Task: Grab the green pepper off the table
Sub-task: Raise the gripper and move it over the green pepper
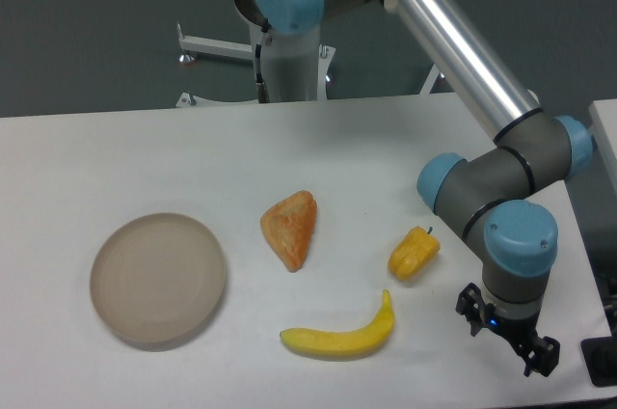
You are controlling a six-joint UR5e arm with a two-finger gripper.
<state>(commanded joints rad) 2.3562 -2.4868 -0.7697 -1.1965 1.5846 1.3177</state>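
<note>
Surface: white matte table (pixel 116 153) filling most of the view, with a dark grey-green wall behind it.
Gripper: black two-finger gripper (pixel 509 343) low over the near right corner of the table, pointing down, hung from the blue-capped wrist (pixel 519 250). The finger ends are dark against the surface and visible below the wrist; the fingers are spread wide open, with nothing between them.
Green pepper: cannot be made out anywhere; if it lies on the table it is hidden, possibly beneath the wrist and gripper.
Banana: yellow banana (pixel 339 332) lying on its side near the front edge, left of the gripper and apart from it, its tip curving up toward the yellow pepper.
Yellow pepper: yellow-orange pepper (pixel 414 254) with a dark stem, just beyond the banana's raised tip, near the wrist but not touching it.
Plate: round beige plate (pixel 158 279) on the left side, well apart from the other items.
Orange wedge: triangular orange-brown piece (pixel 290 227) near mid-table, between the plate and the yellow pepper.
Arm: silver forearm tube (pixel 459 48) running from upper centre down to the grey elbow (pixel 525 163) at right.
Base: arm base (pixel 286 52) behind the far table edge, with a white metal frame (pixel 214 46) beside it.
</note>
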